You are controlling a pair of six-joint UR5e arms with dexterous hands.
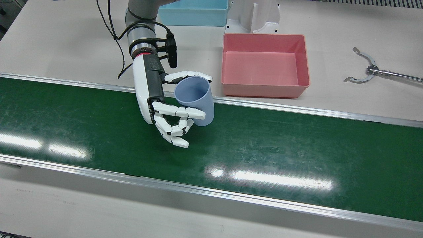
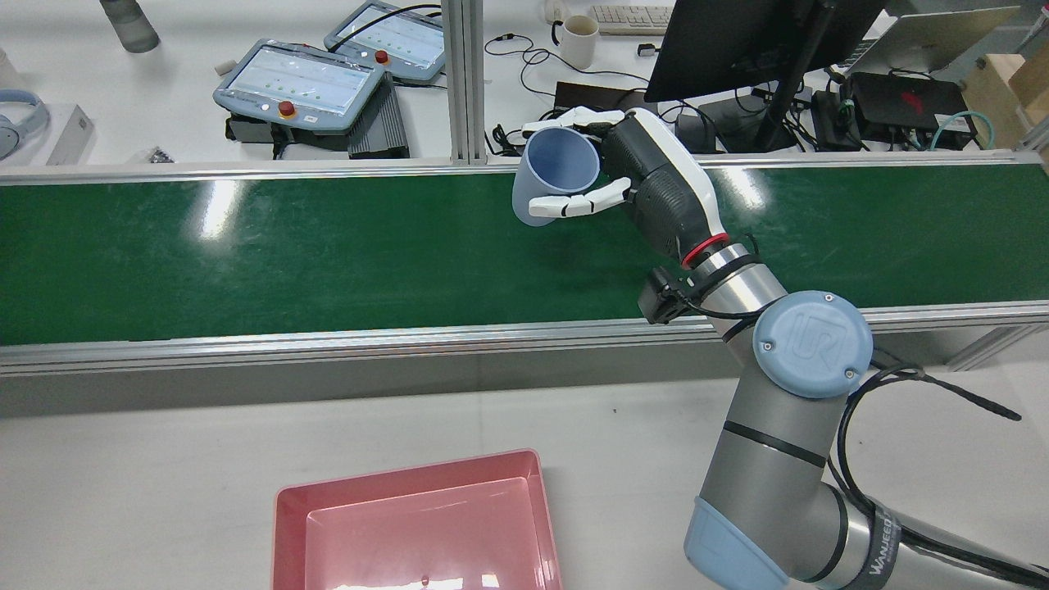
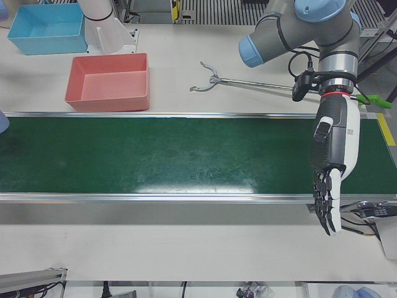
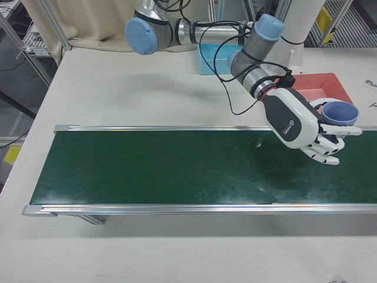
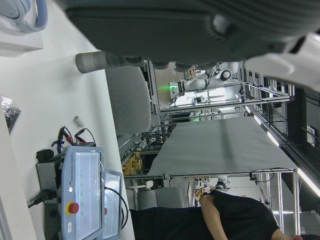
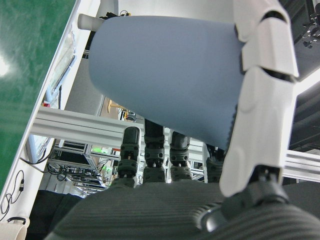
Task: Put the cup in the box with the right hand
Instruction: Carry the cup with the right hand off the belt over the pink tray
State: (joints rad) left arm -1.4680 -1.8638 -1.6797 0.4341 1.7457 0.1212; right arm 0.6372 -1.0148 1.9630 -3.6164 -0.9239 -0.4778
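Holding the cup (image 1: 194,99) clear of the belt (image 1: 264,145), the right hand (image 1: 165,109) wraps its fingers (image 1: 180,113) around the cup wall, with the thumb (image 1: 185,76) pressed against the opposite side near the rim. The cup is pale blue and tilted, its open mouth facing up and toward the robot in the front view. It hangs above the far part of the green belt, close to the far metal rail (image 1: 297,110). In the right hand view, the cup (image 6: 165,75) fills the frame, clamped between the thumb (image 6: 260,100) and the fingers (image 6: 150,160) behind it.

The box (image 1: 266,64) is pink, open-topped and empty. It sits on the white table (image 1: 66,43) beyond the belt, just past the far rail, to the right of the cup in the front view. Cup and box are apart. A blue bin (image 1: 195,13) stands farther back, beside a white pedestal (image 1: 254,16). A metal grabber tool (image 1: 370,69) lies on the table to the right of the box.

The left hand (image 3: 332,180) hangs at the other end of the belt, pointing toward the near side, its fingers (image 3: 325,211) straight, side by side and holding nothing. Its tips reach past the near rail (image 3: 155,198) in the left-front view.

In the rear view, two teach pendants (image 2: 303,82), a mug (image 2: 578,39) and a monitor (image 2: 737,41) occupy the desk beyond the belt.
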